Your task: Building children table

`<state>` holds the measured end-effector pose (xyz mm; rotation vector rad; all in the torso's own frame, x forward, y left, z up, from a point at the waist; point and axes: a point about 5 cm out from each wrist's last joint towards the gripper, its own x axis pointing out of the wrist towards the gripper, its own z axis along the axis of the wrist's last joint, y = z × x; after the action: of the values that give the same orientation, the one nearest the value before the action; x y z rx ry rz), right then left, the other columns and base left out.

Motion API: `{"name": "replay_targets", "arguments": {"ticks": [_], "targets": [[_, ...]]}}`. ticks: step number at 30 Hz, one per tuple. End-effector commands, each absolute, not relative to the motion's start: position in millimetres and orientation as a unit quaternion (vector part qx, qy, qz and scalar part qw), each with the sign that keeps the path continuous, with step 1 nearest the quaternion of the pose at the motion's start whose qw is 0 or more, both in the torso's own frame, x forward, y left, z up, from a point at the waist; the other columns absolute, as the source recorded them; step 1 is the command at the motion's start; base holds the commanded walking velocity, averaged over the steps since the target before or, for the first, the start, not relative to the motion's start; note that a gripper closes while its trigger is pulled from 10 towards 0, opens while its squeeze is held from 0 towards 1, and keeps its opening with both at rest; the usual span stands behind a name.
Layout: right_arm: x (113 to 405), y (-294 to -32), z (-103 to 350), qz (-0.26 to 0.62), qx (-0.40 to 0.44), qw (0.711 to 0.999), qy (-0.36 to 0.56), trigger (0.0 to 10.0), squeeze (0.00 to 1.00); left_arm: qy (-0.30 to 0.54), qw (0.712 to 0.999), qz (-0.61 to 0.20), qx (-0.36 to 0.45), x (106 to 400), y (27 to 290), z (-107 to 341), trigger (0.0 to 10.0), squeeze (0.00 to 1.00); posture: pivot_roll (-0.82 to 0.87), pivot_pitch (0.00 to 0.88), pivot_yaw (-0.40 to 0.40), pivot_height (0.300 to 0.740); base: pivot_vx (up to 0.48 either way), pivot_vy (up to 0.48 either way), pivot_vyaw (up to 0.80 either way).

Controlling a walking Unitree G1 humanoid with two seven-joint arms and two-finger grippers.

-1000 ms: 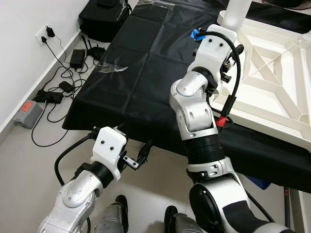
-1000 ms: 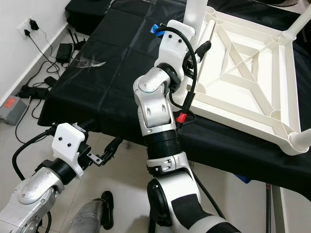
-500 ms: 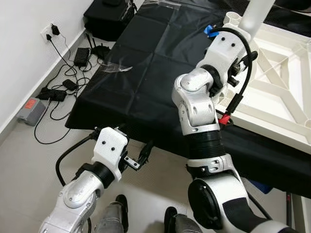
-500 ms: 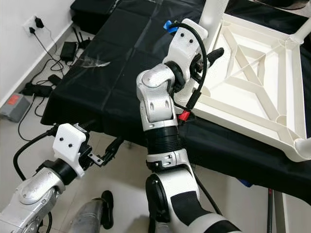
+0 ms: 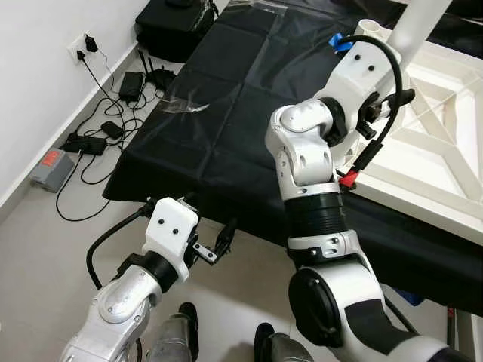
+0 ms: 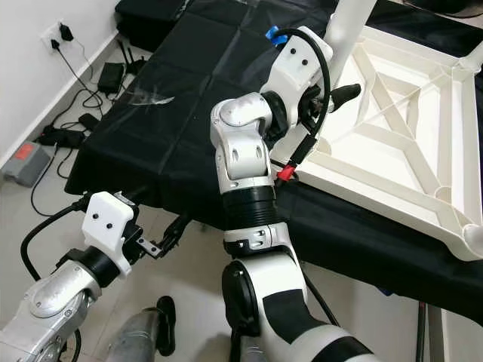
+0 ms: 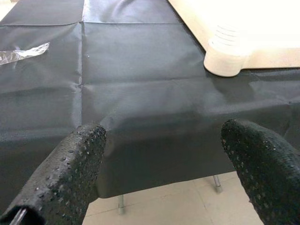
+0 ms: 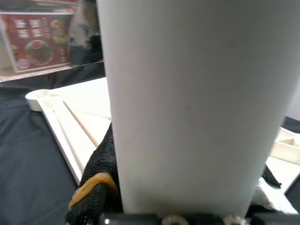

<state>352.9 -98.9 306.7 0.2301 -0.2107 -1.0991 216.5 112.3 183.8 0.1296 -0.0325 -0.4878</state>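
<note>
The right gripper (image 6: 332, 79) clamps the white table leg (image 8: 197, 108) upright over the overturned tabletop (image 6: 423, 151); a tilt could jam it in its socket; the left gripper (image 7: 164, 159) hangs fingers apart.

The worktop (image 5: 226, 121) stood ahead of the robot, with the tabletop (image 6: 407, 143) lying upside down on its right part. A leg (image 6: 349, 23) rose from the tabletop's near-left corner, and the right tool (image 6: 332, 79) was closed around it. The left tool (image 5: 219, 243) hung spread by the worktop's near edge. A plastic scrap (image 5: 185, 105) lay on the worktop's left. Cables (image 5: 106, 128) and a bag (image 5: 177, 23) lay on the floor (image 5: 45, 241) to the left.
</note>
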Motion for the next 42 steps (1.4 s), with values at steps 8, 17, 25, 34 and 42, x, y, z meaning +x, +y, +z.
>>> {"name": "replay_targets", "arguments": {"ticks": [8,17,25,34,42], "targets": [[359.0,-101.3,247.8,-0.554,0.113,0.824,0.039,10.0,0.0,-0.016,0.968,-0.241,0.066,214.5,110.9,184.2,10.0,0.0,0.22,0.362,-0.092,0.74,0.0,0.0,0.0],[358.6,-92.2,246.4,-0.55,0.131,0.823,0.053,10.0,0.0,-0.015,0.969,-0.237,0.068,213.0,113.3,184.1,10.0,0.0,0.22,0.359,-0.099,0.74,0.0,0.0,0.0],[354.8,-90.2,249.0,-0.578,0.123,0.805,0.049,10.0,0.0,-0.015,0.969,-0.237,0.066,212.8,112.2,183.4,10.0,0.0,0.21,0.356,-0.101,0.74,0.0,0.0,0.0],[354.2,-87.6,254.8,-0.588,0.105,0.801,0.026,10.0,0.0,-0.015,0.969,-0.239,0.064,213.4,110.5,183.2,10.0,0.0,0.21,0.351,-0.103,0.74,0.0,0.0,0.0],[354.3,-84.8,253.9,-0.583,0.105,0.805,0.024,10.0,0.0,-0.015,0.969,-0.237,0.065,213.8,110.9,183.1,10.0,0.0,0.21,0.355,-0.105,0.74,0.0,0.0,0.0]]}}
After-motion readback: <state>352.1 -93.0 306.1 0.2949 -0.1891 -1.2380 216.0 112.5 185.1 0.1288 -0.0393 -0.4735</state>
